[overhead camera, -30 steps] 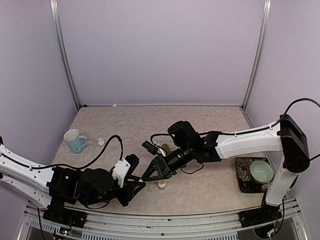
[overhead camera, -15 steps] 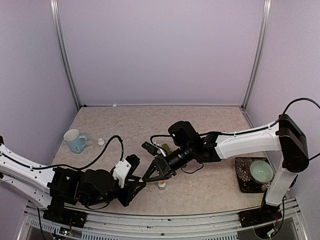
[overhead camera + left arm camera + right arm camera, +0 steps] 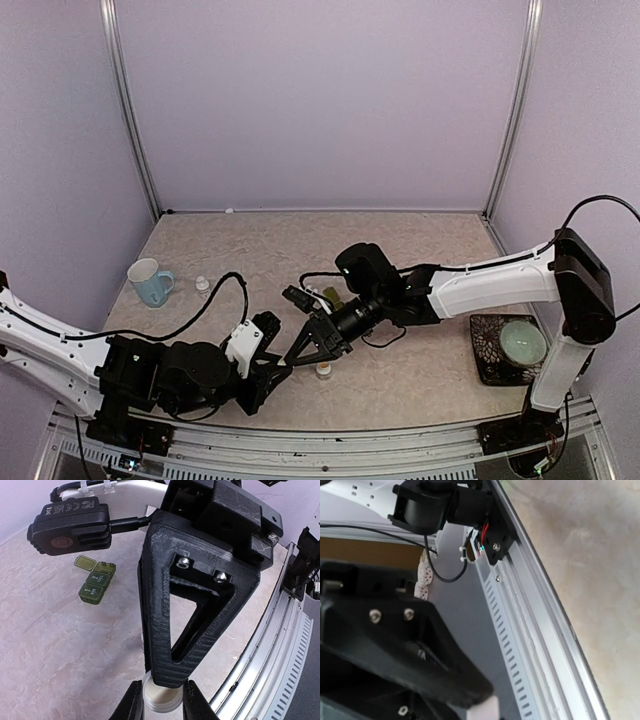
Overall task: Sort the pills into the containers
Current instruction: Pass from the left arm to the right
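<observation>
Over the last second the right gripper has drawn its jaws together. From above, both arms and everything on the worktop sit almost exactly where they did. The right jaws now stand closed. In the right wrist view a pale white bit shows at the tip of one black finger, and what it is cannot be told.

The left gripper reaches in low from the near left with its jaws narrow. In its wrist view a small white pot with a cream centre shows between its fingertips, with the tip of the right arm's triangular finger just above it. The pot is held between the left fingertips.

The dark green pill-box strip lies flat on the worktop near the middle, just behind the right wrist. It is apart from the pot and from both sets of jaws. A paler lid stands flipped open beside its far end.

A light blue mug stands at the left with a small white object just beside it. A pale green bowl rests on a dark patterned mat at the right.
</observation>
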